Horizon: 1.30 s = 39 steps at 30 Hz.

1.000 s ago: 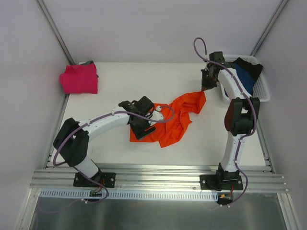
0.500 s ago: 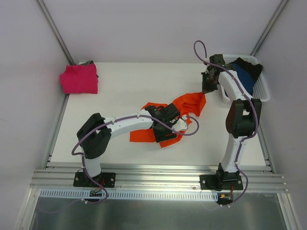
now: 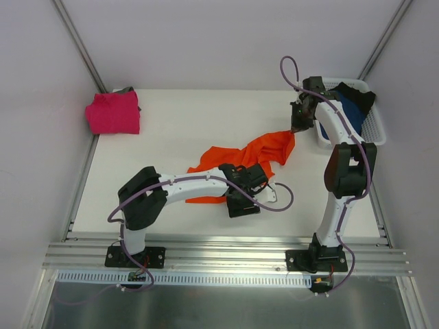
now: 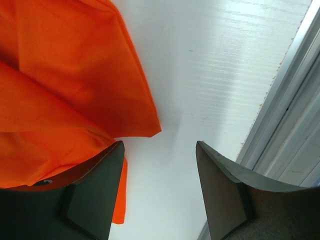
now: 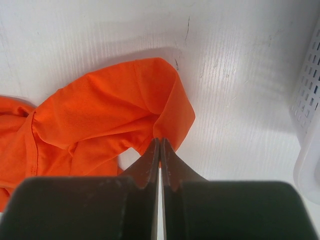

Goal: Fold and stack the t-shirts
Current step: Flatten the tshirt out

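Wrinkles run through the orange t-shirt (image 3: 257, 154), which lies crumpled and unfolded near the middle of the counter (image 3: 178, 130), drawn out in a long band from its near left end to its far right corner. That far right corner is pinched in the right claw (image 3: 296, 128). The wrist view shows its two fingers pressed together with a fold of orange cloth caught at their tips, just above the white surface. The near edge of the same shirt reaches the left claw (image 3: 241, 205). This claw is released, its fingers standing apart with mostly bare counter between them. Orange cloth lies beneath one finger and a thin strip of it shows in the gap.

The pink t-shirt (image 3: 113, 113) rests folded in the far left corner of the counter, well apart from the orange one. The dark blue t-shirt (image 3: 351, 113) and the black t-shirt (image 3: 358, 92) lie bunched together in the white mesh basket (image 3: 374, 133) at the far right, just beside the right arm.
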### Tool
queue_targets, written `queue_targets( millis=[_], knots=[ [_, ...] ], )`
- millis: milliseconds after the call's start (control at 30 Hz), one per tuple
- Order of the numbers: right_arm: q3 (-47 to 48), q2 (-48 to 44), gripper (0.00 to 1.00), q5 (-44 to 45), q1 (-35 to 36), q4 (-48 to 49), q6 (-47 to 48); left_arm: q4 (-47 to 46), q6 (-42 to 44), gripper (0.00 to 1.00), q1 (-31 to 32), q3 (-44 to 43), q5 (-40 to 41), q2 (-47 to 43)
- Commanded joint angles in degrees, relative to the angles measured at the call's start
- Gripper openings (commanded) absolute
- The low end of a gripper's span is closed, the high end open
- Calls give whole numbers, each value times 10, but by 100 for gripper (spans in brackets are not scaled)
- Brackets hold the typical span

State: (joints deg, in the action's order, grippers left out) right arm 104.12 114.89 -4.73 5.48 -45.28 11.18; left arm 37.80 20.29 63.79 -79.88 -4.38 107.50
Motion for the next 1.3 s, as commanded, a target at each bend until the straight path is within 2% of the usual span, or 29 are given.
queue_targets(
  millis=[0,400,1000,1267],
  knots=[
    [-4,-35,1,-5,-4,3,5,1,-19,60,12,9,-26,10],
    [-3,-22,1,5,-3,-2,5,-76,-34,57,12,71,-42,31],
    [-15,-32,1,10,2,-6,4,-68,-4,54,2,-15,41,34],
    [-16,-33,1,14,5,-3,5,-66,-6,54,-1,5,45,37]
  ],
)
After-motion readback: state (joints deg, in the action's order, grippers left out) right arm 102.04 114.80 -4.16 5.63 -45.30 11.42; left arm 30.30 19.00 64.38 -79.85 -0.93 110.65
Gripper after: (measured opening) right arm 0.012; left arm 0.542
